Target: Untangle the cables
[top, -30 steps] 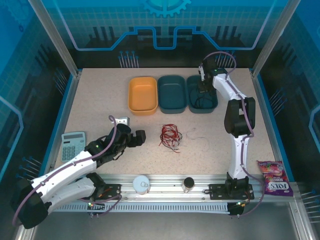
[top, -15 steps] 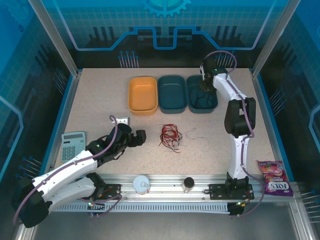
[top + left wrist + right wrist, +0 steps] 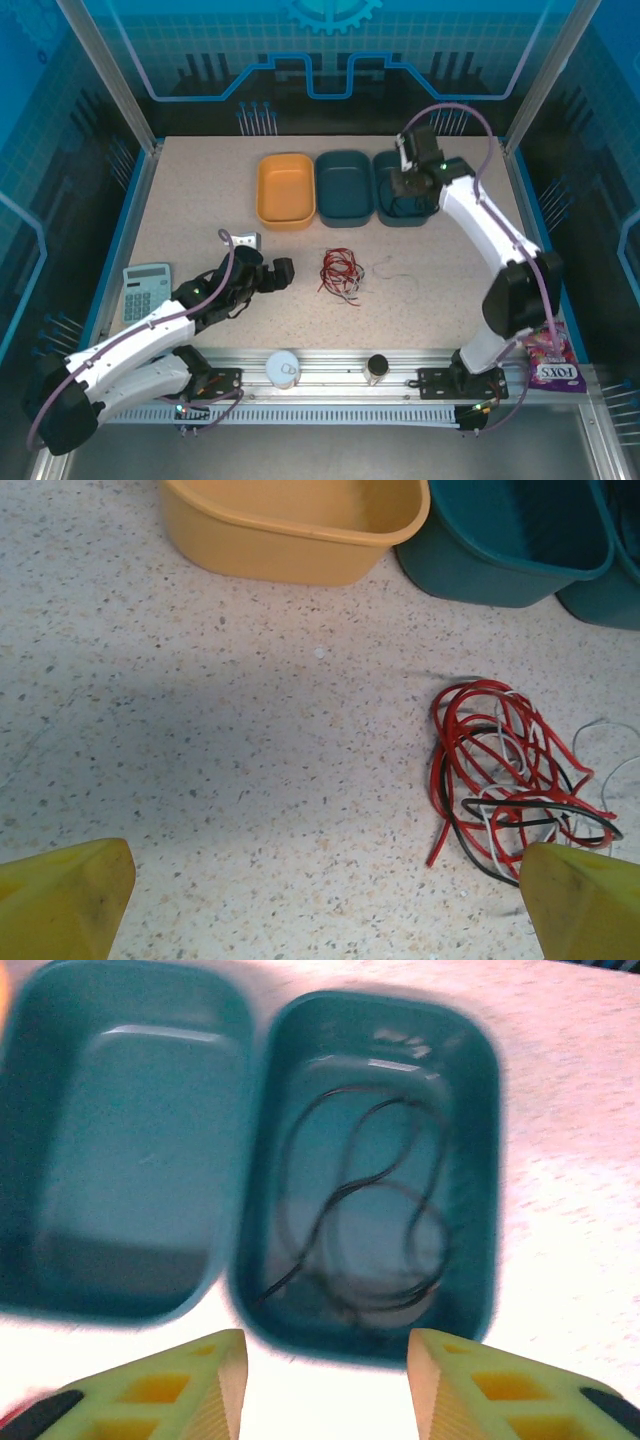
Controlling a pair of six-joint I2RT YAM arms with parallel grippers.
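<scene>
A tangle of red, black and white cables (image 3: 340,272) lies mid-table, and the left wrist view has it at the right (image 3: 500,780). A thin pale wire (image 3: 395,268) lies apart, just right of the tangle. My left gripper (image 3: 285,272) rests left of the tangle, open and empty (image 3: 320,905). Its right finger (image 3: 585,900) is near the tangle's edge. A black cable (image 3: 370,1210) lies loose inside the right teal bin (image 3: 490,1210). My right gripper (image 3: 405,185) hovers over that bin (image 3: 405,222), open with nothing between its fingers (image 3: 325,1380).
An empty teal bin (image 3: 345,187) and an orange bin (image 3: 286,190) stand left of the right teal bin. A calculator (image 3: 148,288) lies at the left. A candy bag (image 3: 548,355) is at the right front. A white cup (image 3: 283,368) and a dark jar (image 3: 377,367) sit on the front rail.
My right gripper has gone from shut to open and lifted out of the right teal bin, its elbow swinging right. The black cable stays in the bin. The left arm is still.
</scene>
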